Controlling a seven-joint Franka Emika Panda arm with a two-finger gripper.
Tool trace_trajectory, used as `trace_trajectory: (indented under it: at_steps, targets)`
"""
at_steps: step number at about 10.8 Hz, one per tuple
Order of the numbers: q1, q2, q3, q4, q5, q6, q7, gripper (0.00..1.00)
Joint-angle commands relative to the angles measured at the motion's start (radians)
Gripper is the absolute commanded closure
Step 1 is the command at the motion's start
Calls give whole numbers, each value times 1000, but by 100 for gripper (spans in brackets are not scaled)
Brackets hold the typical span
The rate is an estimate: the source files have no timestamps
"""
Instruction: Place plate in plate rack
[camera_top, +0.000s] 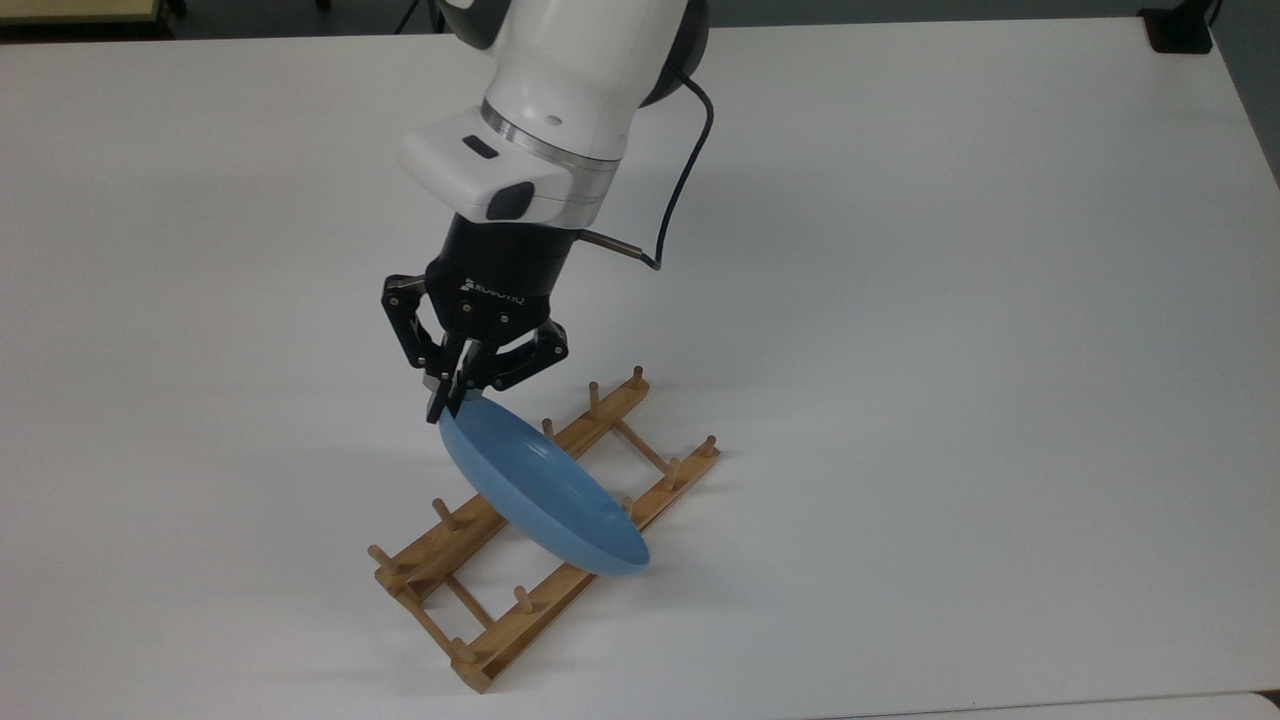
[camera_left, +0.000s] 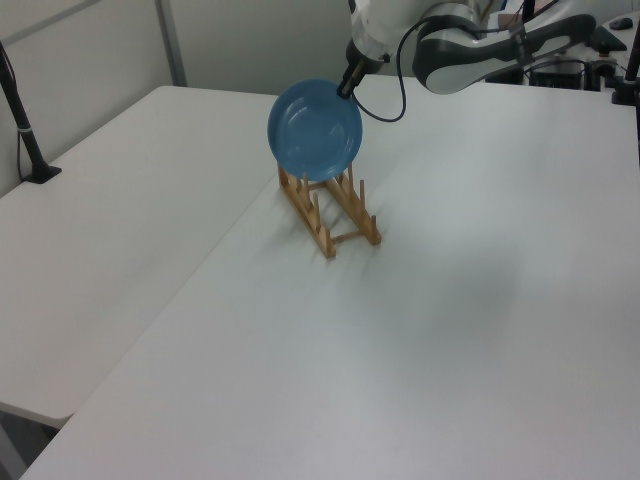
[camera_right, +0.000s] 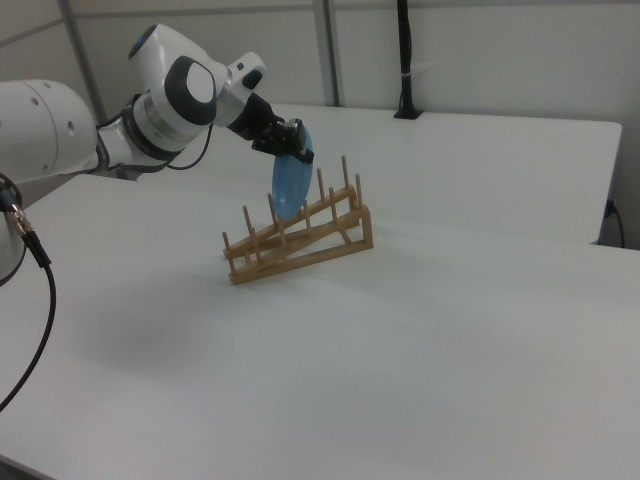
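jaws of the gripper (camera_top: 447, 408) are pinching together on the upper rim of the plate (camera_top: 540, 490), just left of centre in the top view. the light-blue plate is hanging tilted on edge from that grip, its lower edge reaching down among the pegs in the middle of the plate rack (camera_top: 480, 672); whether it is touching a rail or a peg cannot be told. in the left view the plate (camera_left: 315, 131) is showing its hollow face near the upper middle of the frame, covering the far end of the rack (camera_left: 345, 235). in the right view the plate (camera_right: 290, 185) is appearing nearly edge-on, standing between pegs at the middle of the rack (camera_right: 310, 248), left of centre. the wooden rack is sitting on the white bench (camera_top: 950, 350), running diagonally from lower left to centre right in the top view. the white arm (camera_right: 150, 110) is reaching in from the right view's left.
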Motion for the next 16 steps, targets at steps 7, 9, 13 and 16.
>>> trace_trajectory:
  at_steps: [7, 9, 13, 16]
  targets:
    - [39, 10, -6, -1, -67, 14, 33, 0]
    - [39, -5, -5, -1, -60, 5, 39, 0]
    - [35, -72, 0, -1, 80, -78, 22, 0]
    - [27, -132, -1, -11, 311, -223, -85, 0]
